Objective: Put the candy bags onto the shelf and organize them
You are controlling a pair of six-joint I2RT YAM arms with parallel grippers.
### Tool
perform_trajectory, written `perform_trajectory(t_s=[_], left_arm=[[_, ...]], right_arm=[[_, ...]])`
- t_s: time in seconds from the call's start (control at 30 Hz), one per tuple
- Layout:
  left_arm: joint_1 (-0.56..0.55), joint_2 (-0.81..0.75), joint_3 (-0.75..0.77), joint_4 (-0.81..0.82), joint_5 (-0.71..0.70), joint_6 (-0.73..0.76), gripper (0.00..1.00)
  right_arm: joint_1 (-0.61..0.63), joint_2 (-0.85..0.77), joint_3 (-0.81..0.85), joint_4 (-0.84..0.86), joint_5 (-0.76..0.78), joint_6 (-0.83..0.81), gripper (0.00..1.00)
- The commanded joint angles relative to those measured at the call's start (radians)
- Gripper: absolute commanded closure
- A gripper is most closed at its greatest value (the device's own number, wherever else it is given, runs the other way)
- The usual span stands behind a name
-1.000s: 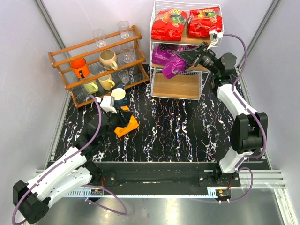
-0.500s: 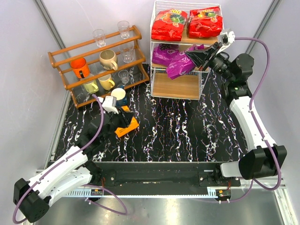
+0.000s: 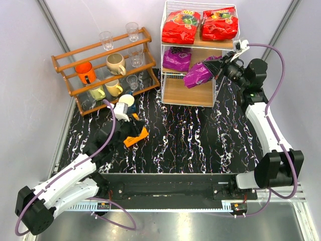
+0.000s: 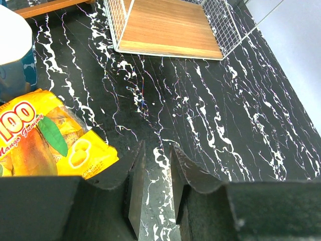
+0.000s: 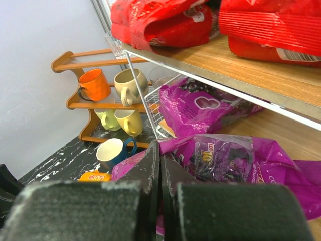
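Since half a second ago my right gripper (image 3: 216, 68) has swung the held purple bag (image 3: 198, 75) lower at the front of the shelf's (image 3: 189, 95) middle tier, near the second purple bag (image 3: 176, 58). Two red bags (image 3: 180, 26) lie on top, and one orange-yellow bag (image 3: 136, 136) lies on the table (image 3: 200, 140) by my left gripper (image 3: 131, 126). Left wrist: fingers slightly spread, empty, orange-yellow bag just left. Right wrist: fingers pinching the purple bag's edge.

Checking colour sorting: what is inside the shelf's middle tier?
One purple candy bag lies left on the middle tier of the shelf. A second purple bag, pinched in the right claw, pokes in at the right. Whether it rests on the board is hidden.
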State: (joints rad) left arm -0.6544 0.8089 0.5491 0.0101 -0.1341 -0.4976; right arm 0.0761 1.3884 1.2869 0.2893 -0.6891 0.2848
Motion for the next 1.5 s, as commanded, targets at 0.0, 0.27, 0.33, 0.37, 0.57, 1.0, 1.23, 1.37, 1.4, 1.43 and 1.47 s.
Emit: perform_trajectory(t_s=[0.0,0.27,0.33,0.37,0.57,1.0,1.23,1.37,1.4,1.43,1.47], left_arm=[[0.006,0.013,0.035,0.074,0.013,0.014,0.71],[0.006,0.024,0.038,0.083,0.014,0.014,0.72],[0.006,0.024,0.038,0.085,0.014,0.014,0.72],[0.006,0.026,0.038,0.087,0.016,0.016,0.72],[0.006,0.024,0.034,0.091,0.016,0.013,0.72],[0.007,0.056,0.018,0.119,0.021,0.017,0.73],[0.007,0.059,0.022,0.122,0.024,0.016,0.73],[0.007,0.064,0.020,0.131,0.039,0.010,0.73],[0.007,0.064,0.020,0.133,0.042,0.007,0.73],[0.007,0.067,0.020,0.136,0.044,0.005,0.73],[0.007,0.069,0.021,0.137,0.048,0.004,0.73]], right_arm=[[-0.016,0.003,0.040,0.201,0.008,0.031,1.00],[-0.053,0.041,0.038,0.373,0.003,0.145,1.00],[-0.064,0.050,0.038,0.405,0.010,0.181,1.00],[-0.065,0.050,0.035,0.428,0.011,0.191,1.00],[-0.071,0.072,0.035,0.497,0.014,0.249,1.00],[-0.104,0.208,-0.040,0.657,-0.016,0.292,1.00],[-0.111,0.215,-0.090,0.642,-0.013,0.312,1.00],[-0.111,0.179,-0.116,0.521,0.011,0.257,1.00],[-0.111,0.172,-0.129,0.499,0.031,0.246,1.00],[-0.111,0.155,-0.136,0.460,0.045,0.220,1.00],[-0.111,0.146,-0.142,0.439,0.072,0.206,1.00]])
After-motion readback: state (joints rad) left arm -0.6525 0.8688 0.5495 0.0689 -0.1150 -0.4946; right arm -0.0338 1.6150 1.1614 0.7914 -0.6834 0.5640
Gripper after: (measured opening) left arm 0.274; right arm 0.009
